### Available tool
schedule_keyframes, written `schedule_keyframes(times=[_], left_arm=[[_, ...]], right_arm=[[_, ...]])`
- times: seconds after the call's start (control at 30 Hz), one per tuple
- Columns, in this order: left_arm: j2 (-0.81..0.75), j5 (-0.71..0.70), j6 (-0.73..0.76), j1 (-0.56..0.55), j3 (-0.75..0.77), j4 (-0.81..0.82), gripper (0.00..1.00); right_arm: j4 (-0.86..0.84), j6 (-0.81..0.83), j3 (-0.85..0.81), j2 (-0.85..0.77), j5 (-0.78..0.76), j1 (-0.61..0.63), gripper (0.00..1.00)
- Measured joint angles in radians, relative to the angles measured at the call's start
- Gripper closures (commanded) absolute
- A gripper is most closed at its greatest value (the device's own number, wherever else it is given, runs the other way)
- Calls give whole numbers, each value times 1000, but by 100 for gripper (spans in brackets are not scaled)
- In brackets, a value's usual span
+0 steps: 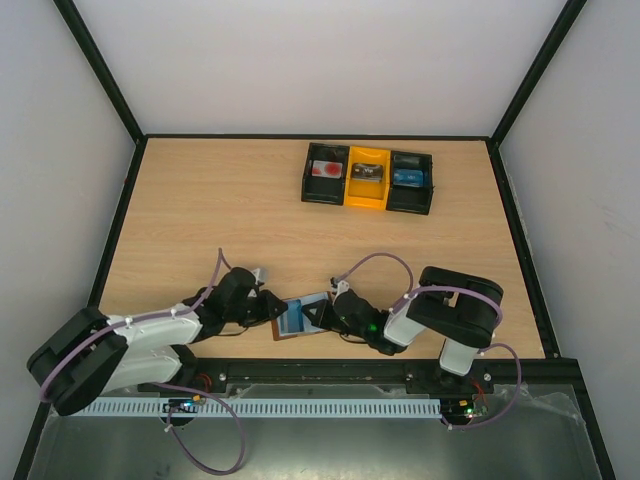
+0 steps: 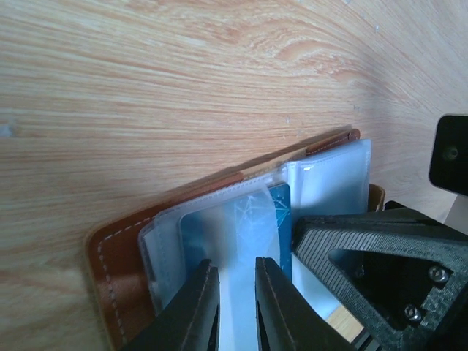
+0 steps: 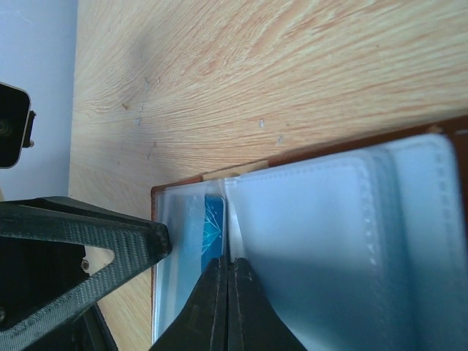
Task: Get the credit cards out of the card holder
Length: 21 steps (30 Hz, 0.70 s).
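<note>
The brown leather card holder [image 1: 296,318] lies open at the near table edge between my two grippers. In the left wrist view its leather cover [image 2: 117,256] frames clear sleeves, and a blue credit card [image 2: 256,216] sits inside the top sleeve. My left gripper [image 2: 238,274] is slightly open, its tips resting over that sleeve and card. My right gripper [image 3: 228,267] is shut, its tips at the sleeve fold beside the blue card [image 3: 213,219]. I cannot tell whether it pinches a sleeve. In the top view the left gripper [image 1: 272,308] and right gripper [image 1: 322,317] meet over the holder.
A black-and-yellow three-compartment tray [image 1: 347,203] stands at the back centre. It holds a red-and-white card [image 1: 326,170], a grey card [image 1: 367,172] and a blue card [image 1: 408,177]. The right gripper's finger [image 2: 365,248] lies close beside the left fingers.
</note>
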<state>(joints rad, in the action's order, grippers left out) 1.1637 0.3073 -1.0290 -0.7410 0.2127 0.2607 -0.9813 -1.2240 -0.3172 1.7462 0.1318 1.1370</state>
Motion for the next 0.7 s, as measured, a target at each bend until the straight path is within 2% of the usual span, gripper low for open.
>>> schedule_keyframes(times=[0.23, 0.53, 0.7], left_arm=[[-102, -21, -4, 0, 0, -111, 79], [-83, -25, -8, 0, -21, -108, 97], [-43, -25, -13, -2, -23, -61, 97]], right_arm=[[4, 0, 34, -37, -27, -1, 98], [-6, -7, 31, -28, -8, -1, 92], [-29, -11, 28, -12, 3, -2, 91]])
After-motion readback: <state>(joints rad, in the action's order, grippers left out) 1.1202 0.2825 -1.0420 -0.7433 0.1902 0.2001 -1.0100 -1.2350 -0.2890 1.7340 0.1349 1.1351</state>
